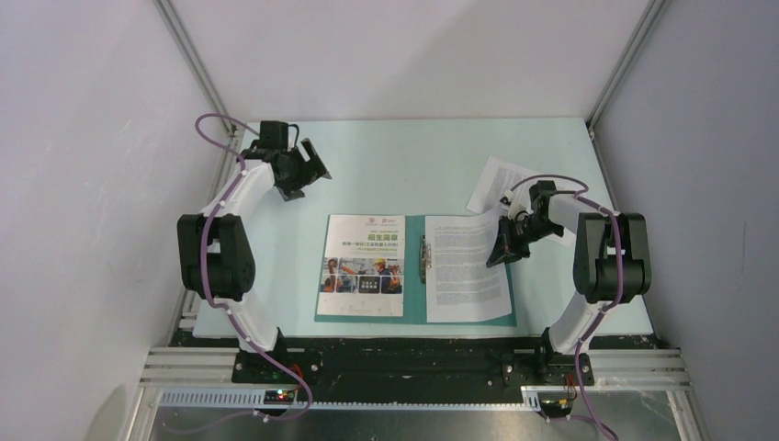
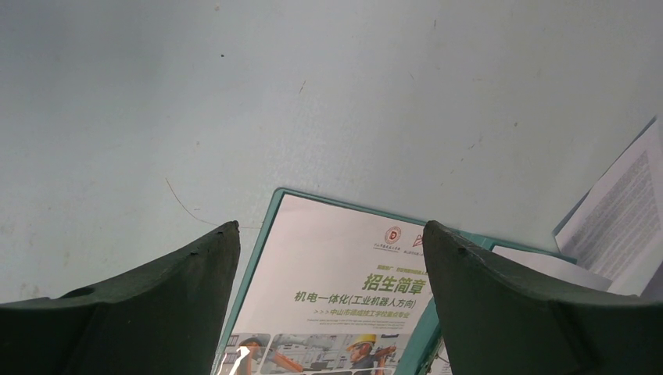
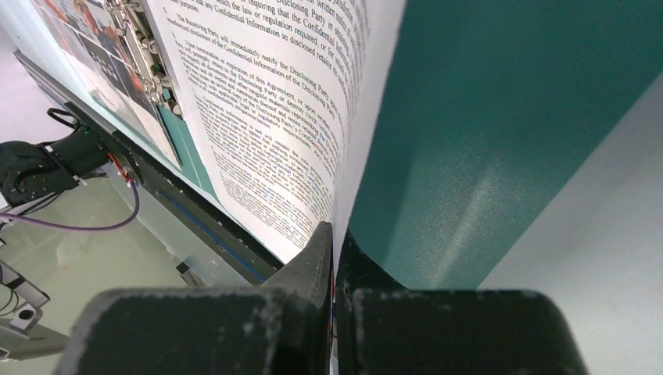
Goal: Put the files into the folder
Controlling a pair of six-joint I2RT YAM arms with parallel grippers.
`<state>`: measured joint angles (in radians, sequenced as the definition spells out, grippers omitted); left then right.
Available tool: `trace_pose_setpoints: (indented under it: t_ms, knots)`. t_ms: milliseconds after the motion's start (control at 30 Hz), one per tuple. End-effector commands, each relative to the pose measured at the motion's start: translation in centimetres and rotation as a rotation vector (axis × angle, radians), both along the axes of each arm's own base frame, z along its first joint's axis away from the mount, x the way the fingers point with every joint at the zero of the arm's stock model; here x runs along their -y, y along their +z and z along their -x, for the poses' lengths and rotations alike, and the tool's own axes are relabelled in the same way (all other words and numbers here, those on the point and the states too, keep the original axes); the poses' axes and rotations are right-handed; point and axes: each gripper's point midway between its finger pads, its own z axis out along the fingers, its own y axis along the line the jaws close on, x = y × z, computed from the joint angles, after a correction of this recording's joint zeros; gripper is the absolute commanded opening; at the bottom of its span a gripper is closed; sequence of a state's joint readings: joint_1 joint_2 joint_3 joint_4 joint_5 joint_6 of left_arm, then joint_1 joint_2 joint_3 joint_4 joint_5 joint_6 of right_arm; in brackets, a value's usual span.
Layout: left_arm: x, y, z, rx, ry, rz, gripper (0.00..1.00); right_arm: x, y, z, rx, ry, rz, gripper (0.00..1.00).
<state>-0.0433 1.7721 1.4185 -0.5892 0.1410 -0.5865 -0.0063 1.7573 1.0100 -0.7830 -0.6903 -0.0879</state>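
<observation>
The teal folder [image 1: 413, 280] lies open at the table's front middle, its metal clip [image 1: 423, 257] on the spine. The brochure page [image 1: 363, 266] lies on its left half, and also shows in the left wrist view [image 2: 344, 289]. A dense-text sheet [image 1: 466, 266] lies on the right half. My right gripper [image 1: 503, 250] is shut on that sheet's right edge [image 3: 274, 117], with the folder's teal surface [image 3: 500, 117] beside the pinch [image 3: 335, 234]. My left gripper [image 1: 312, 170] is open and empty, held above the table behind the folder's back left corner [image 2: 258, 242].
Another dense-text sheet [image 1: 491, 188] lies loose on the pale green mat at the back right, partly under my right arm. White walls and metal posts close in the back and sides. A black rail [image 1: 413, 354] runs along the near edge.
</observation>
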Motion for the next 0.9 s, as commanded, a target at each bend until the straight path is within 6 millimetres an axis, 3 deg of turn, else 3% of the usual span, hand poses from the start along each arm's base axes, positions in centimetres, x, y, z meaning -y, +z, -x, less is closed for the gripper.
trace_pose_setpoints:
  t_ms: [0, 100, 633, 767, 867]
  knots:
    - [-0.05, 2.62, -0.31, 0.076, 0.015, 0.004, 0.91, 0.02, 0.84, -0.48, 0.038, -0.014, 0.012, 0.00]
    - [-0.06, 2.76, -0.26, 0.079, 0.019, 0.007, 0.91, 0.09, 0.80, -0.46, 0.032, -0.024, 0.019, 0.07]
    - [0.15, 2.66, -0.32, 0.079, 0.020, 0.019, 0.91, -0.75, 0.65, 0.30, 0.011, -0.022, 0.048, 0.09]
    - [0.21, 2.62, -0.34, 0.079, 0.020, 0.020, 0.91, -0.46, 0.66, 0.23, 0.019, -0.025, 0.068, 0.22]
    - [0.24, 2.61, -0.41, 0.079, 0.019, 0.021, 0.91, -0.03, 0.58, 0.18, 0.027, -0.028, 0.098, 0.41]
